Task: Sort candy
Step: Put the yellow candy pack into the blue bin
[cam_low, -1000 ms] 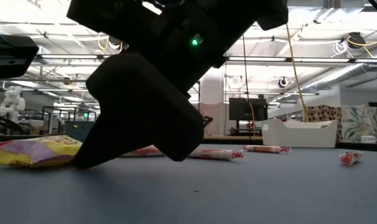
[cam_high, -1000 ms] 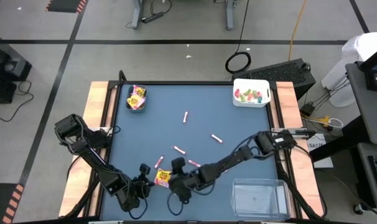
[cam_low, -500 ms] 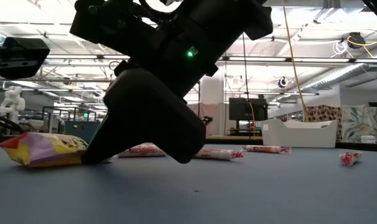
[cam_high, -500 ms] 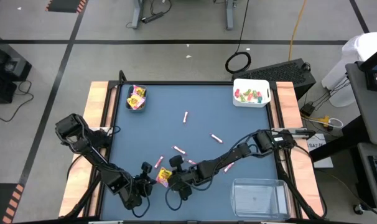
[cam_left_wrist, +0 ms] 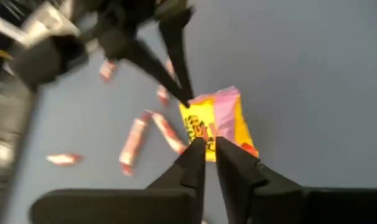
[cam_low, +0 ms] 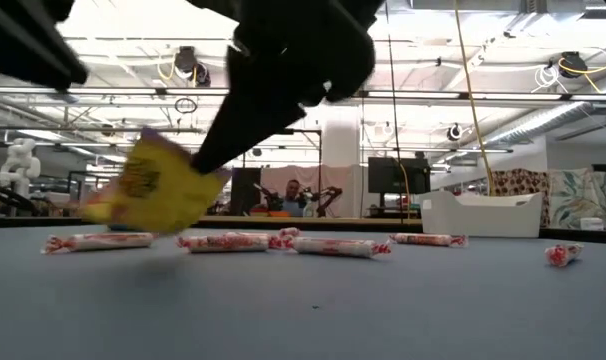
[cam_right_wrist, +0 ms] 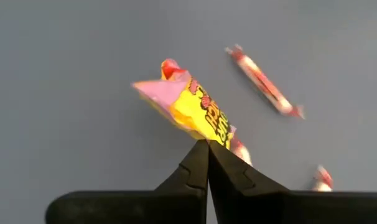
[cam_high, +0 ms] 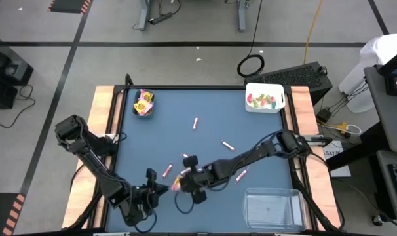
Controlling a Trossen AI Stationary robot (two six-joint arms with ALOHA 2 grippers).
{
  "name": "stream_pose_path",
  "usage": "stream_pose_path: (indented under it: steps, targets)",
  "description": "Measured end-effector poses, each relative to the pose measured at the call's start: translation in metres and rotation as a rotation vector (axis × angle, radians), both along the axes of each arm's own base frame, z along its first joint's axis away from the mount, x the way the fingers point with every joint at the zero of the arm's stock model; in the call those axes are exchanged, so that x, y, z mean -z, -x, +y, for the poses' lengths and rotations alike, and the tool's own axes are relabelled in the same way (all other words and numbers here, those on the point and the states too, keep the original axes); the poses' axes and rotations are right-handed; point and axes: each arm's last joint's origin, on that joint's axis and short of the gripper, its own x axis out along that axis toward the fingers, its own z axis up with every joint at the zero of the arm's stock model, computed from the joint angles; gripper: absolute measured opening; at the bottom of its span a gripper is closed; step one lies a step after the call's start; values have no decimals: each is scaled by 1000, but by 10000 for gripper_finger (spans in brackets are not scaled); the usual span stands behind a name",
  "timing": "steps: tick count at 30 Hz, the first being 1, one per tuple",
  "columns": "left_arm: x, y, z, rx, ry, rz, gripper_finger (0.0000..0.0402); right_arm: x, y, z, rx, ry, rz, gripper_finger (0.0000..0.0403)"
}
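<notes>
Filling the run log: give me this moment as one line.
right claw: shut on yellow packet, lifted off mat | left claw: near packet, not holding | pink-white sticks: on mat

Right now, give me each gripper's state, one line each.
Left gripper: fingers nearly closed, holding nothing, just short of the packet.
Right gripper: shut on the yellow candy packet, lifted off the table.

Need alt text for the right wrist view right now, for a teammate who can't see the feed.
The right gripper is shut on one edge of a yellow candy packet with red print and a pink end, holding it above the blue table. Beyond it, a pink-white candy stick lies flat on the table, with parts of two more sticks showing near the packet.
</notes>
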Motion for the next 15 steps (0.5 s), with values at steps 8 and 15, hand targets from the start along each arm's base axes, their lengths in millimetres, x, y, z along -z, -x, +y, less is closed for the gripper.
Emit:
stream_pose_path:
  steps: [8, 15]
  targets:
    - [-8, -8, 1, -114, -53, -195, 176, -33, 3, -25, 79, -65, -22, 1]
    - [1, -11, 14, -278, 82, -258, 280, -47, 1, -43, 139, -90, -69, 0]
